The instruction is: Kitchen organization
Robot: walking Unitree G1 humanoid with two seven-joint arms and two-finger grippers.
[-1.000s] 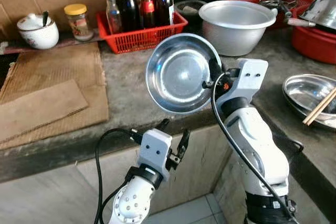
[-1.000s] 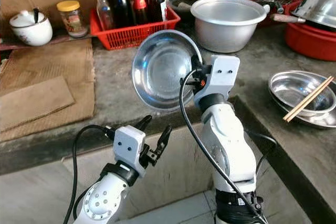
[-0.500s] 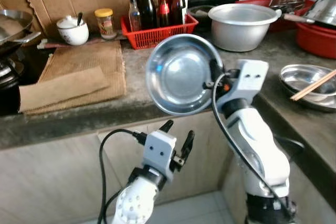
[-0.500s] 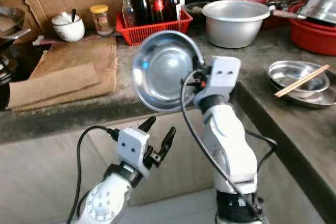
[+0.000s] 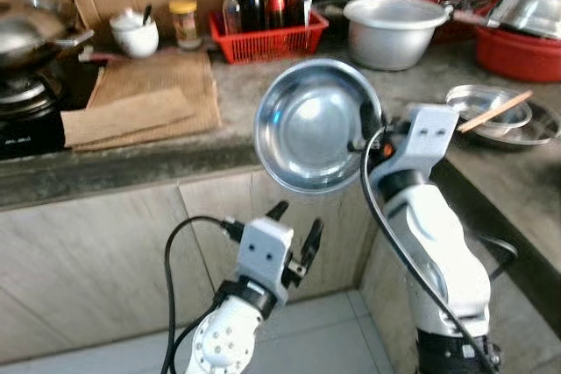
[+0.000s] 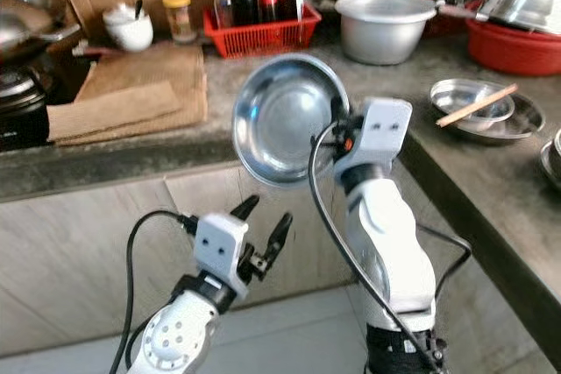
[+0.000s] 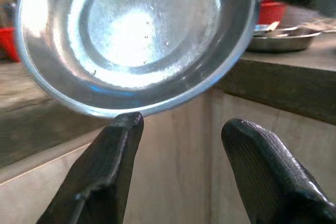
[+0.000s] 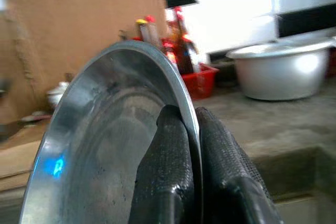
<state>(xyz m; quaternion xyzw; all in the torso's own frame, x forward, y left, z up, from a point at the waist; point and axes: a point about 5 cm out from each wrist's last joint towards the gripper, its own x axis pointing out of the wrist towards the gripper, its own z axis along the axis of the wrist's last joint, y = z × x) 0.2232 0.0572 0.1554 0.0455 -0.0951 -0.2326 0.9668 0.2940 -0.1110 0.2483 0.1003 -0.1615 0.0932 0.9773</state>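
Observation:
My right gripper [image 5: 366,125] is shut on the rim of a shiny steel bowl [image 5: 311,126], holding it up on edge in front of the counter, its hollow facing me. In the right wrist view both fingers [image 8: 167,171] pinch the steel bowl's rim [image 8: 185,103] tightly. My left gripper [image 5: 295,232] hovers lower down before the cabinet front, open and empty. The left wrist view looks past its fingers [image 7: 115,156] up at the steel bowl [image 7: 136,35], which hangs just above them.
On the counter [image 5: 263,85] stand a red basket of bottles [image 5: 263,28], a large metal pot [image 5: 392,31], cardboard sheets [image 5: 149,98], a white lidded cup [image 5: 133,34] and a jar [image 5: 184,22]. At right lie steel dishes with chopsticks [image 5: 491,109] and a red tub [image 5: 526,41]. A stove with a wok [image 5: 31,37] is at left.
The whole picture has pulled back and shifted: the counter looks farther and the stove and wok have come into sight. The bowl stays held by my right gripper; the left stays open.

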